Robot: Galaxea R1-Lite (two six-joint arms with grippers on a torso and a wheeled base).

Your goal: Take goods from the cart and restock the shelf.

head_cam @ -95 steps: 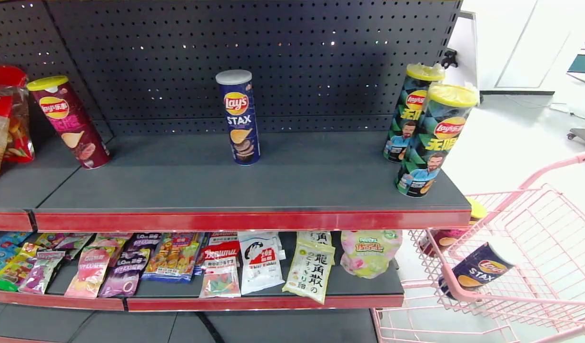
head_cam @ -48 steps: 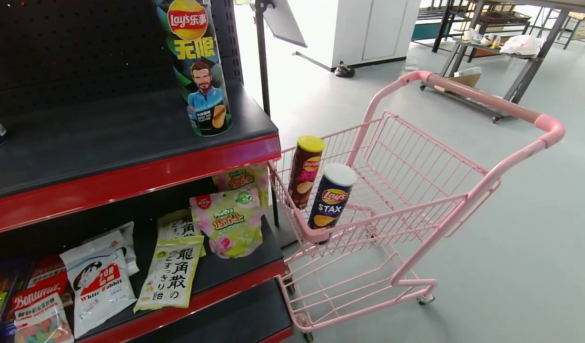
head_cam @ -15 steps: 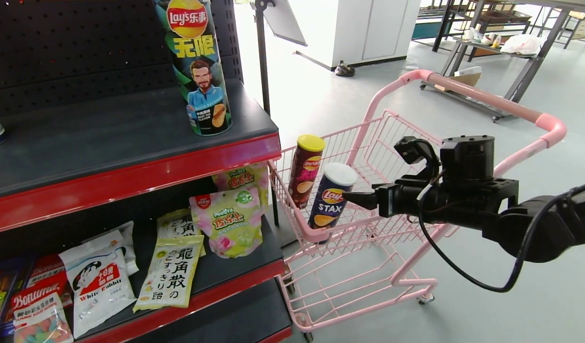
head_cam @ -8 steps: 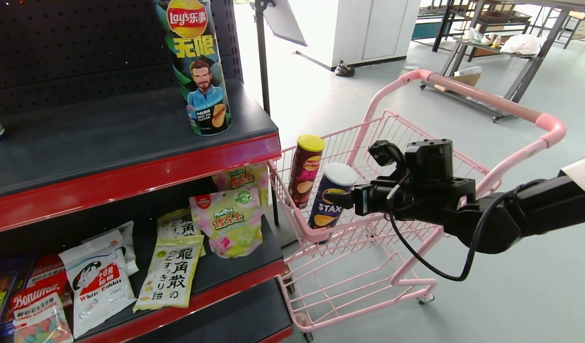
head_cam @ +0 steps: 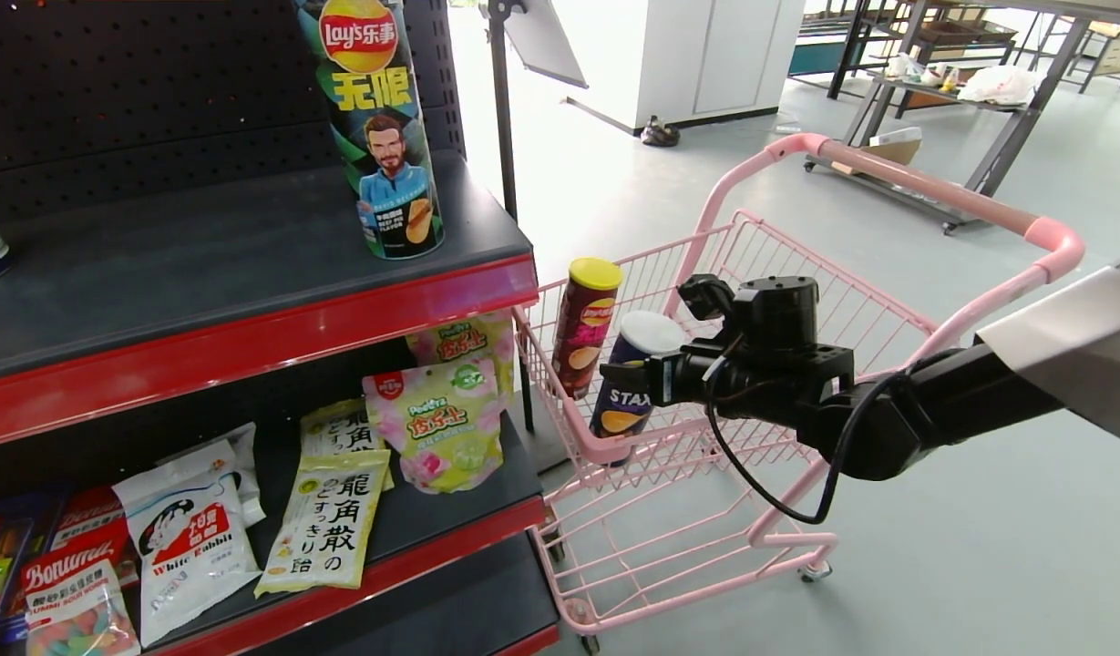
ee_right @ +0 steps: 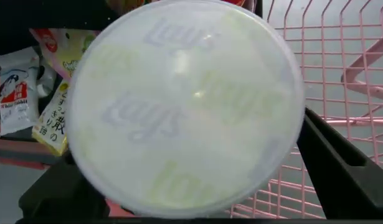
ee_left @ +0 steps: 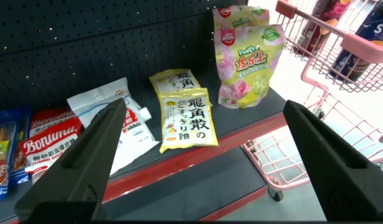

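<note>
Straddling the white-lidded blue can [head_cam: 625, 415], the right gripper [head_cam: 625, 369] holds its fingers wide over the pink cart [head_cam: 924, 191], where two cans stand upright, the other maroon [head_cam: 585, 328]. One green can [head_cam: 382, 137] stands on the shelf [head_cam: 204, 264]. The left gripper [ee_left: 203, 162] has its fingers spread wide, holding nothing.

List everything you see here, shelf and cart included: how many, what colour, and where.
shelf: one, dark boards with red edges
cart: one, pink, beside the shelf's end
blue can: one, white lid, upright in the cart
maroon can: one, yellow lid, upright in the cart beside the blue can
green can: one, green and black, upright on the upper board
pink-green bags: two, one behind the other, lower board, nearest the cart
yellow bags: two, overlapping, lower board
white bags: two, one behind the other, white and red, lower board
right gripper: one, black, open around the blue can's top
left gripper: one, black, open, facing the lower board
</note>
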